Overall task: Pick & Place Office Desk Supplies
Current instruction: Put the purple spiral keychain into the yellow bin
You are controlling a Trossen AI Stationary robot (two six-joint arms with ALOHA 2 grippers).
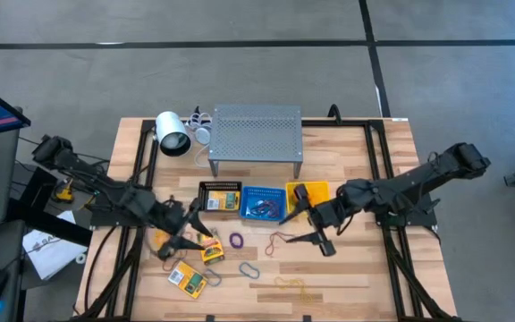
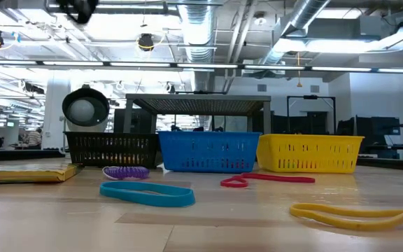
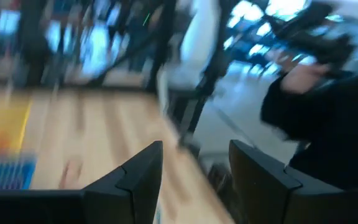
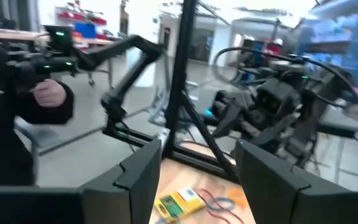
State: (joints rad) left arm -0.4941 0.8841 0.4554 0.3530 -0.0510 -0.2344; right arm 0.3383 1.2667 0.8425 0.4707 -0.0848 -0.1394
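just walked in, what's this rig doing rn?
Two arms are sorting desk supplies into three small baskets: black, blue and yellow. Neither holds anything. The left end effector hovers open over the yellow-and-green packs; the right end effector hovers open in front of the yellow basket, near a red-brown band loop. More bands, including a teal one, lie loose on the table. The blue basket already holds some items.

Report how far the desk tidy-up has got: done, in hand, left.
Done: the blue basket already holds some items, and the black basket holds a pack. In hand: nothing; the left tool and right tool hover open and empty above the table. Left: two yellow packs, the purple band, red band, yellow band and teal bands lie loose.
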